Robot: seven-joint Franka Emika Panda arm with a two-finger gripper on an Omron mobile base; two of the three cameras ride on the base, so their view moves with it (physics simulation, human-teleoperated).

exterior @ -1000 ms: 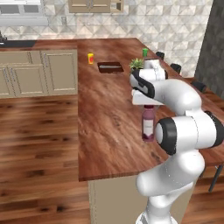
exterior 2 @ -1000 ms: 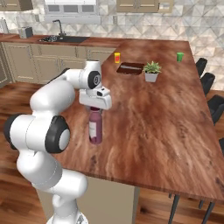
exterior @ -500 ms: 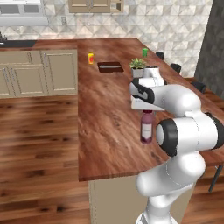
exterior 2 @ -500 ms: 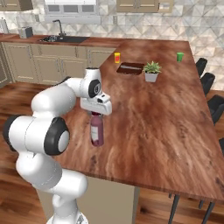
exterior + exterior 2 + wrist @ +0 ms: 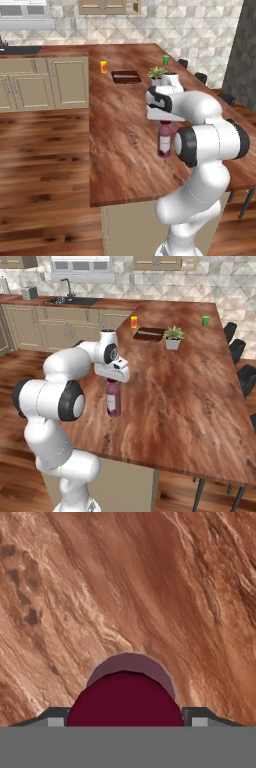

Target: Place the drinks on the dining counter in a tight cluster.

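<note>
Left base view: the gripper (image 5: 164, 120) holds the stout purple-capped bottle (image 5: 164, 144) by its top, upright over the glossy wood-grain dining counter (image 5: 120, 150). Beyond it stand a potted plant (image 5: 156, 74) and dark tray (image 5: 126, 76).

Right base view: the bottle's cap shows just below the hand.

Hand view: fingertips (image 5: 54, 716) flank the round cap, spread wide; they grip it.

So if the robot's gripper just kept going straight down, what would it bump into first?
Most likely the dining counter, met by the base of the held purple-capped bottle: its cap sits right between the tips of the gripper, with the wooden dining counter underneath it.
</note>
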